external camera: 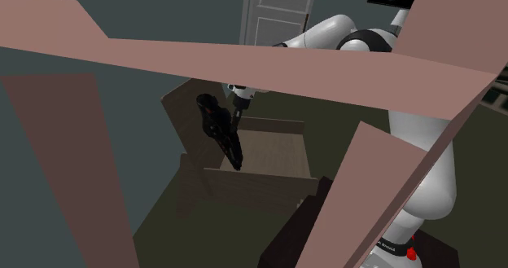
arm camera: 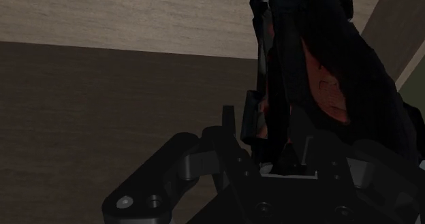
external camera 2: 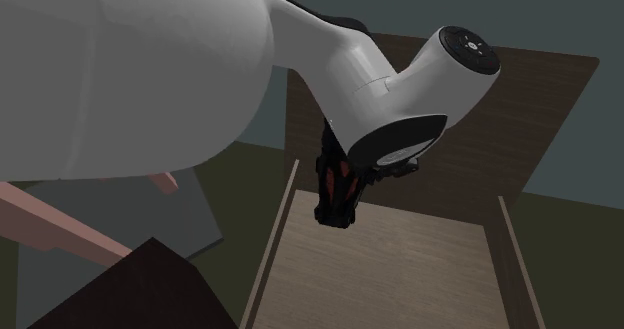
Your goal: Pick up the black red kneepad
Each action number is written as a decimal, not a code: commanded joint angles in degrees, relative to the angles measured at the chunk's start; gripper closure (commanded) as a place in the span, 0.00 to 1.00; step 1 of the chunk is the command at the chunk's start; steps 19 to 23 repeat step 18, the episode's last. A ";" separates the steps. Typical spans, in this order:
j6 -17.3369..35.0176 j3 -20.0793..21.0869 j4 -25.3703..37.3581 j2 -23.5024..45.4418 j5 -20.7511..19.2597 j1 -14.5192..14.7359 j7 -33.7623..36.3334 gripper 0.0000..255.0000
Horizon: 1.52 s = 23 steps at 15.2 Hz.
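The black kneepad with red inner patches (external camera: 218, 132) hangs in the air above the wooden surface, its long side slanting downward. My gripper (external camera: 231, 118) is shut on its upper part. In the second exterior view the kneepad (external camera 2: 337, 182) dangles below the white wrist, just over the far end of the tray. In the wrist view the kneepad (arm camera: 310, 73) stretches away from the hand, clasped between the black fingers of my gripper (arm camera: 286, 151), with pale wood grain behind it.
A shallow wooden tray with raised side rails (external camera: 281, 177) lies under the kneepad, with a dark brown back panel (external camera 2: 520, 107) behind it. Pinkish-brown beams (external camera: 244, 63) cross the front of the shoulder view. A white door (external camera: 277, 14) stands behind. A dark block (external camera: 293, 234) sits near the stand.
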 commanded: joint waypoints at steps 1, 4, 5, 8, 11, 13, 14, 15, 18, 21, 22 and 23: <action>0.02 0.02 0.12 0.16 0.02 0.01 0.03 1.00; -1.65 -0.23 0.60 -1.10 -0.50 0.13 0.64 1.00; -2.22 -0.31 0.79 -1.51 -0.67 0.17 0.85 1.00; -3.95 -0.53 1.42 -2.67 -1.16 0.26 1.45 1.00; -5.72 -0.74 2.18 -3.76 -1.63 0.35 2.04 1.00; -6.93 -0.87 2.75 -4.43 -1.93 0.39 2.43 1.00; -7.54 -0.93 3.06 -4.75 -2.08 0.42 2.62 1.00; -8.15 -1.00 3.38 -5.07 -2.22 0.44 2.81 1.00; -8.86 -1.08 3.76 -5.42 -2.37 0.47 3.02 1.00; -8.86 -1.08 3.76 -5.42 -2.37 0.47 3.02 1.00; -8.86 -1.08 3.76 -5.42 -2.37 0.47 3.02 1.00; -8.86 -1.08 3.76 -5.42 -2.37 0.47 3.02 1.00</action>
